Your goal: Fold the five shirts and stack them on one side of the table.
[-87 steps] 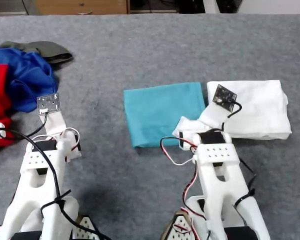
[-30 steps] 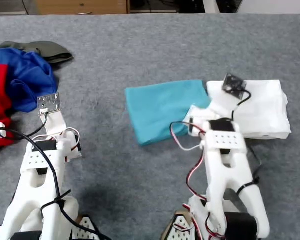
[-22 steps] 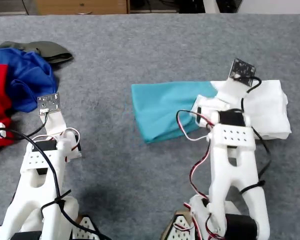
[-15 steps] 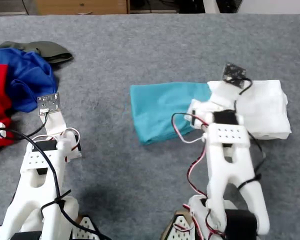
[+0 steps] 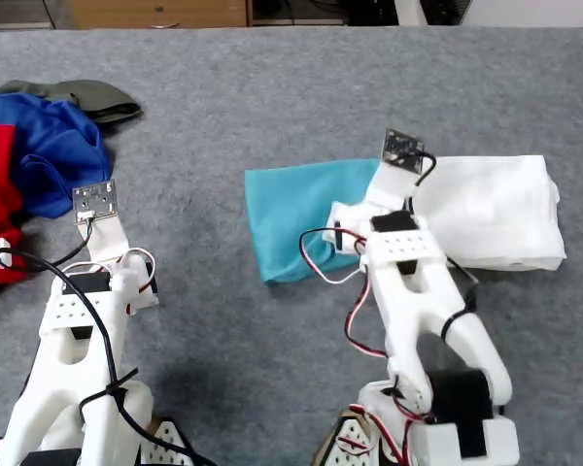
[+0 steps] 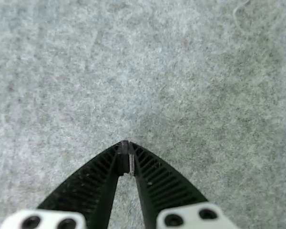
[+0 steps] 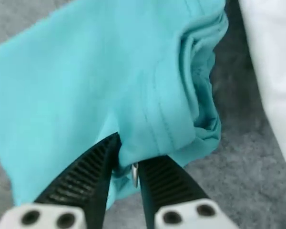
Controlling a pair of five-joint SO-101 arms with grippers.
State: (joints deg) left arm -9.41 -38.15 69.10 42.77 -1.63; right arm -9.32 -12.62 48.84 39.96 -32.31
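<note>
Here the right hand [image 7: 126,171] was clamped on an edge of the teal shirt [image 7: 86,81] | white shirt [image 5: 496,209] was laid just beside it | left hand [image 6: 125,160] was held closed over the table [image 6: 181,71].

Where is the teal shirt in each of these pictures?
High view: teal shirt mid-table, beside the white shirt.
Right wrist view: pinched by the right gripper, white shirt close by.
Left wrist view: grey table under the left gripper.
Shared landmark: the white shirt.
</note>
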